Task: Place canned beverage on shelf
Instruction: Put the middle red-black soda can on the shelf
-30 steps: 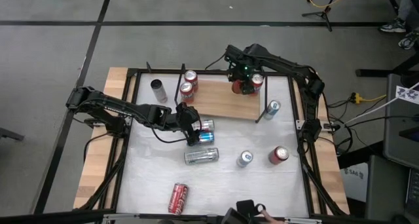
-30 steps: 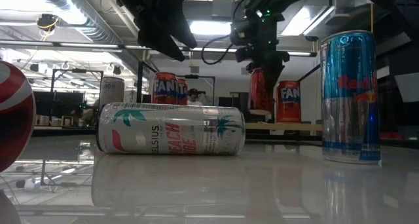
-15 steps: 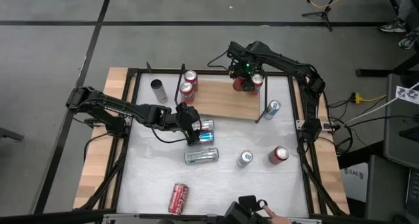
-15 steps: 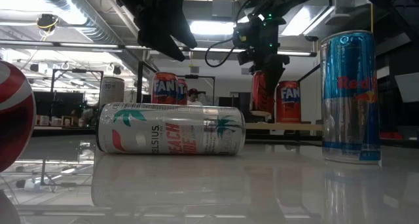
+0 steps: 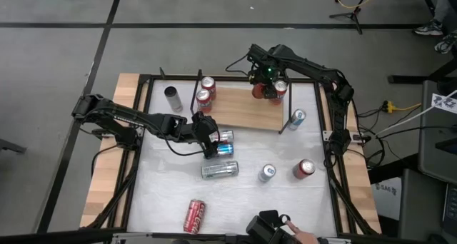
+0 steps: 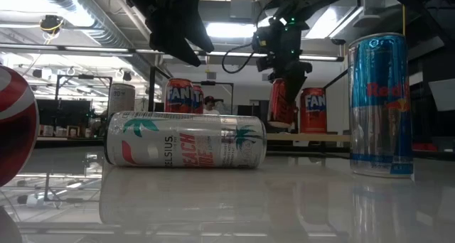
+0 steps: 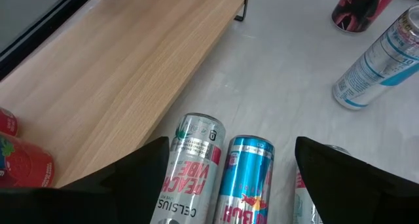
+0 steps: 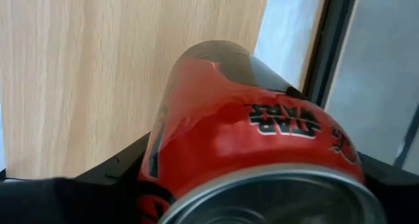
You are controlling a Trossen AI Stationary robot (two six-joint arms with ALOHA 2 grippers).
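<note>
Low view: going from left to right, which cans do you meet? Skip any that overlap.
Coca-Cola can → lying Celsius can → red can in the right gripper → Fanta can → Red Bull can

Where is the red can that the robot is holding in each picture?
High view: the red can sits at the shelf's right end, in the right gripper.
Low view: right of centre, under that gripper, tilted above the shelf.
Left wrist view: cannot tell; only a red edge shows at the top.
Right wrist view: fills the middle, between the fingers.
Shared landmark: the wooden shelf.
</note>
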